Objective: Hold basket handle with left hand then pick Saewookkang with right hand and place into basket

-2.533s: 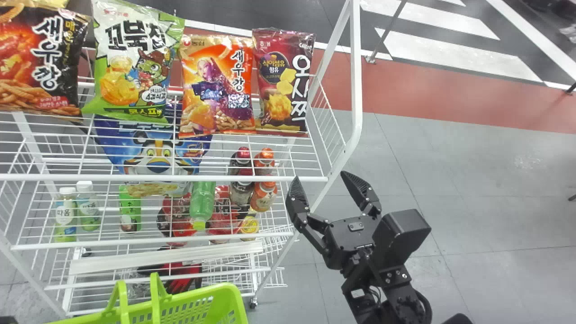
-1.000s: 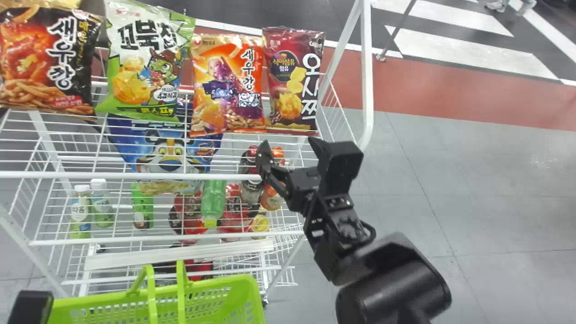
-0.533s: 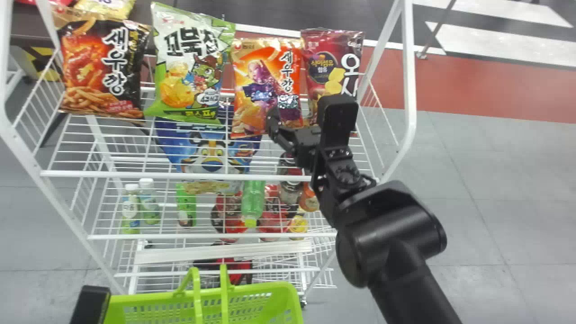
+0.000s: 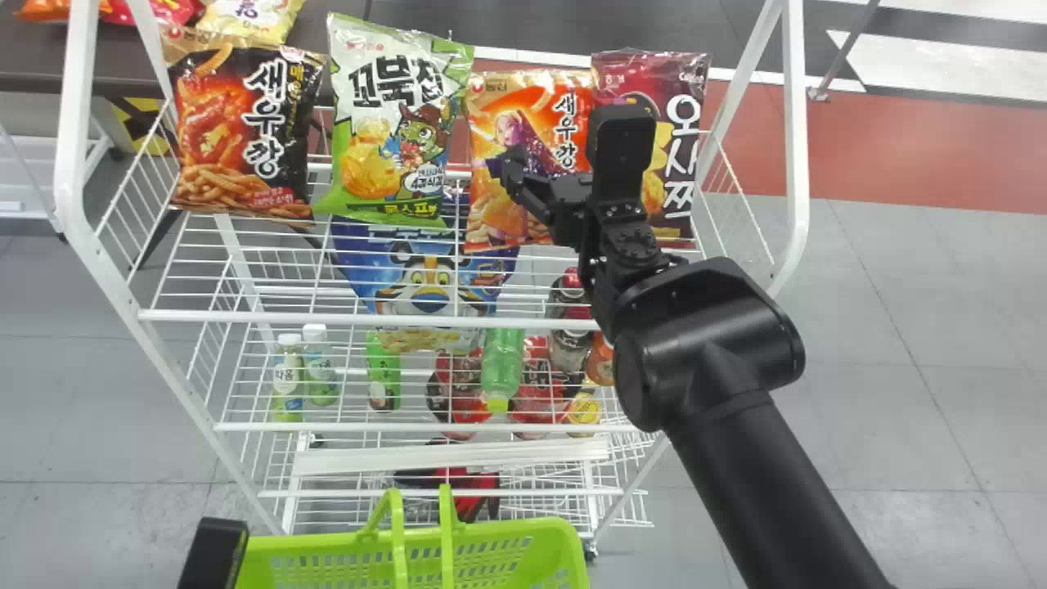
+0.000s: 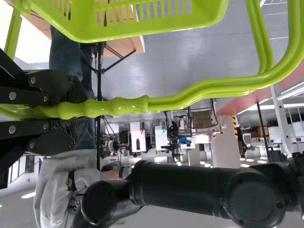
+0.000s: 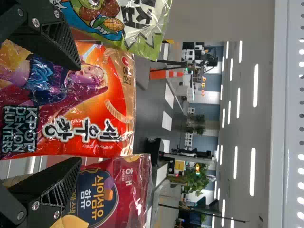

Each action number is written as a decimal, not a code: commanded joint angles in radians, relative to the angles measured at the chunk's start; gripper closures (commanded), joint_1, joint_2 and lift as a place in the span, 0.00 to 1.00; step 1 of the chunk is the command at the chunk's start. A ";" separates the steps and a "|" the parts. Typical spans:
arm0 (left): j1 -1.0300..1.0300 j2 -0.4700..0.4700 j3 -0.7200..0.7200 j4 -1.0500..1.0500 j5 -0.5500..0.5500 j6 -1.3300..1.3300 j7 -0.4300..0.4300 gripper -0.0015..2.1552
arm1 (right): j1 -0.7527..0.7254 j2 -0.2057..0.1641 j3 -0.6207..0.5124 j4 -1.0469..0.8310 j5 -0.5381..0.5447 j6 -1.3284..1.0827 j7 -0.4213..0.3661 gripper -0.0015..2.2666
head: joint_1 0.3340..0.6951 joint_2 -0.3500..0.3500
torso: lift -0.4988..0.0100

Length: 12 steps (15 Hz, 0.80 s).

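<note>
My right gripper is in front of the orange Saewookkang bag on the top shelf. In the right wrist view, that gripper stands open, one finger toward each side edge of the orange bag; whether it touches the bag I cannot tell. My left gripper is at the bottom left, beside the green basket. The left wrist view shows this gripper shut on the basket's green handle. The part of the basket interior that shows holds nothing.
A green-white snack bag and a dark red one flank the orange bag closely. A black Saewookkang bag stands farther left. The white rack's front bar and side posts surround the shelf; bottles stand lower.
My right arm has come from right of the rack, forward and over the top shelf to the orange bag. The head view has swung left, so rack and basket appear farther right.
</note>
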 commanded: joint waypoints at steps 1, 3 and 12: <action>-0.003 0.000 0.000 0.005 0.000 0.001 -0.001 0.99 | -0.025 0.006 0.008 0.051 0.007 0.006 0.000 0.06 | 1.00 0.32 | 0.95; -0.004 0.000 0.000 0.005 0.000 0.001 -0.004 0.99 | -0.055 0.013 0.010 0.117 0.008 -0.003 0.020 0.06 | 1.00 0.33 | 0.95; -0.003 -0.005 -0.001 0.012 -0.006 0.001 -0.010 0.99 | -0.150 0.051 -0.001 0.278 0.013 -0.003 0.158 0.30 | 1.00 0.38 | 0.95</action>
